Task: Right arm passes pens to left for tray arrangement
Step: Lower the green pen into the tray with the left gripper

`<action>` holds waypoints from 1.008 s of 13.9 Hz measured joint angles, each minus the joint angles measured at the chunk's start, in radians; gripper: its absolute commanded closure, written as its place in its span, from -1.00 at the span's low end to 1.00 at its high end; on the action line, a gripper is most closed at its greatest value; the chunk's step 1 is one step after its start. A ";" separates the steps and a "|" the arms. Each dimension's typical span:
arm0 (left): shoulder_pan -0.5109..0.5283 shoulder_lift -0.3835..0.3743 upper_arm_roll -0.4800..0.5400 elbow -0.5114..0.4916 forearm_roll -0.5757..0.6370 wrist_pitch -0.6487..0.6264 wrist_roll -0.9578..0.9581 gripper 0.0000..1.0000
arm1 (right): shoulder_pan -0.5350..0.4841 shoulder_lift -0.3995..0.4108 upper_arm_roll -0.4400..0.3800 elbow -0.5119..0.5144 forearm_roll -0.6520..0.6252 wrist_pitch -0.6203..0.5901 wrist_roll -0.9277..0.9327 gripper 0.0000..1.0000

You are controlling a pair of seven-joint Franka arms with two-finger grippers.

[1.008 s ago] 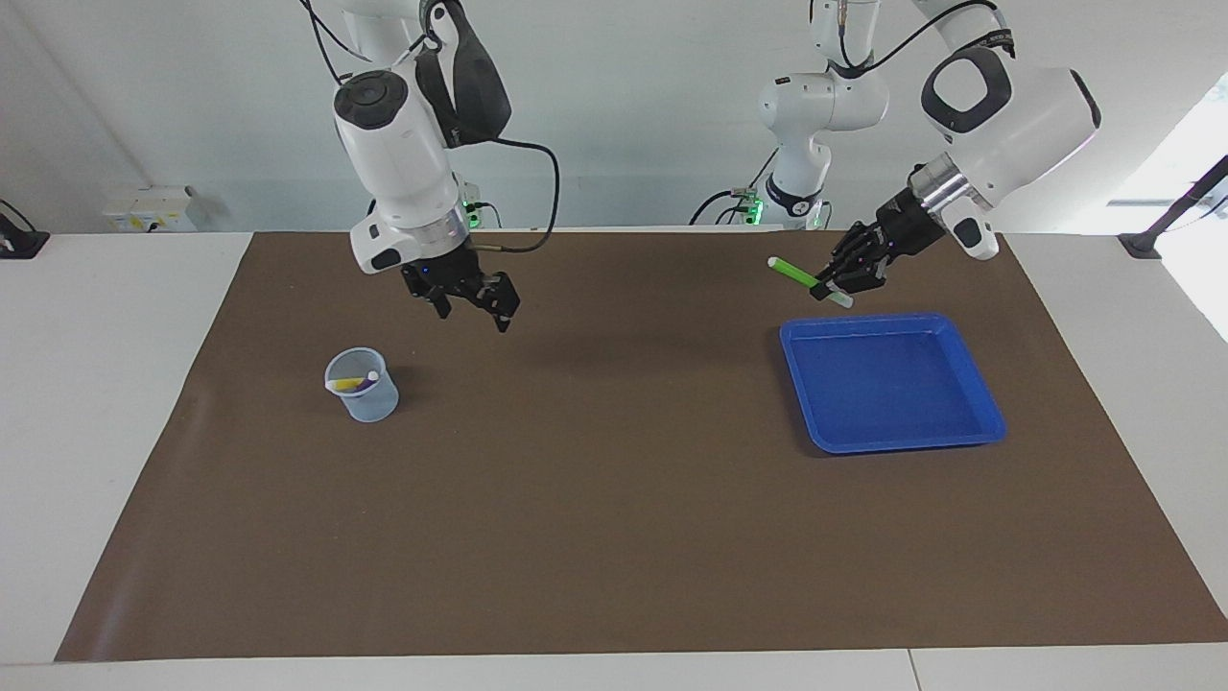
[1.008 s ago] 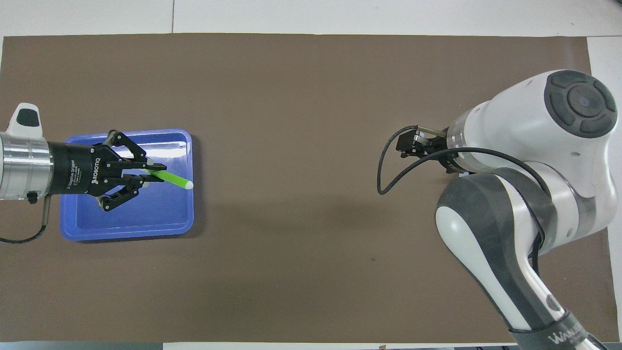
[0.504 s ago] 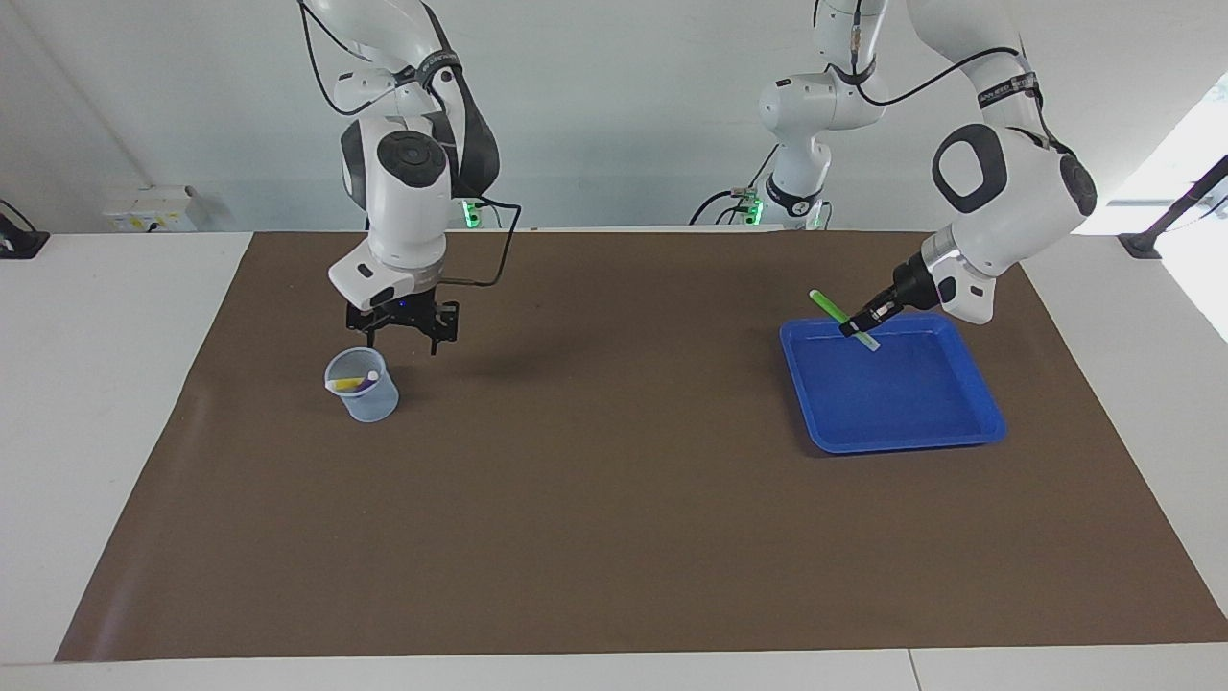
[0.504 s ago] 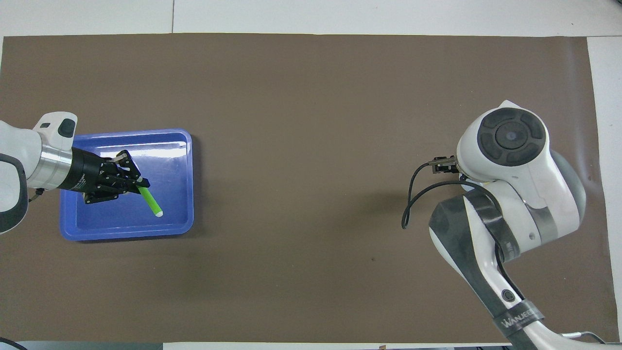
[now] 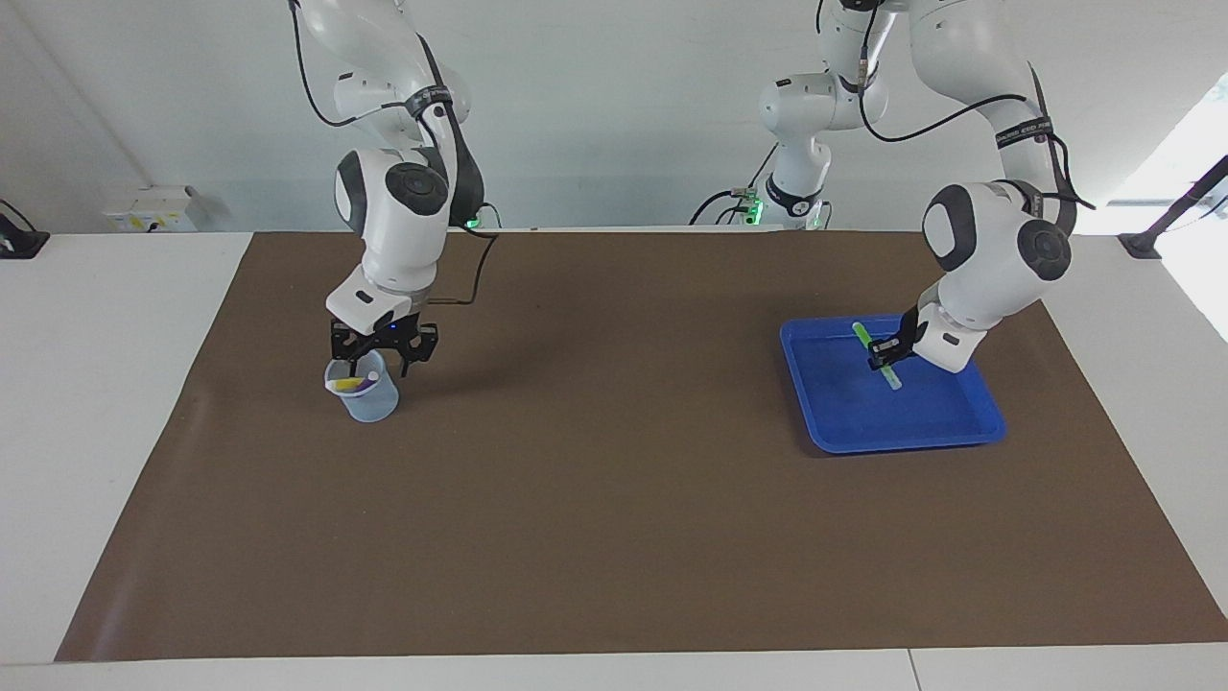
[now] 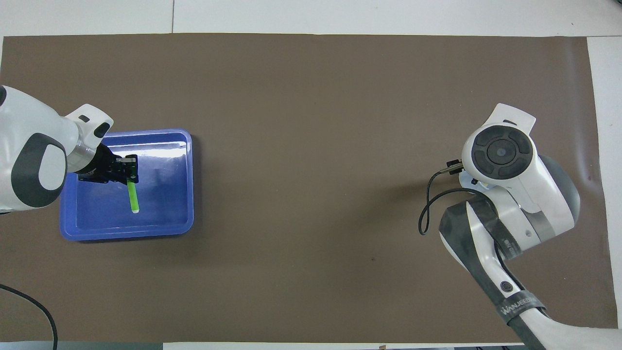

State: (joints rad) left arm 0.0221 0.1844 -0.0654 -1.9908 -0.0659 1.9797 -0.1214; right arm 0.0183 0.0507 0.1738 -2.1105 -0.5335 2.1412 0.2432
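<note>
My left gripper is shut on a green pen and holds it tilted low over the blue tray, at the left arm's end of the table. The overhead view shows the left gripper, the green pen and the tray. My right gripper is open just above the rim of a clear cup at the right arm's end. A yellow and a purple pen lie inside the cup. In the overhead view the right arm's wrist hides its gripper and the cup.
A brown mat covers most of the white table. A black cable hangs in a loop from the right arm's wrist.
The left gripper swung the green pen from above the tray's right edge down over the tray's middle. The right gripper moved toward the cup and came down over its rim.
</note>
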 measured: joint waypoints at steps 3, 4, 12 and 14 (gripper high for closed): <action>-0.028 0.047 -0.002 0.012 0.014 0.049 0.021 1.00 | 0.000 -0.001 -0.010 -0.017 -0.007 0.024 -0.001 -0.06; -0.040 0.058 -0.002 0.013 0.015 0.058 0.021 1.00 | 0.000 -0.001 -0.013 -0.021 -0.007 0.031 -0.001 -0.03; -0.053 0.075 0.000 0.015 0.018 0.069 0.022 -0.98 | 0.000 -0.001 -0.017 -0.044 -0.008 0.075 -0.001 0.01; -0.053 0.076 0.000 0.015 0.018 0.069 0.022 -1.00 | 0.000 -0.001 -0.018 -0.048 -0.008 0.078 -0.001 0.07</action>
State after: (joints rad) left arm -0.0308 0.2606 -0.0656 -1.9755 -0.0481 2.0489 -0.0993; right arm 0.0184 0.0496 0.1557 -2.1583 -0.5410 2.2195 0.2418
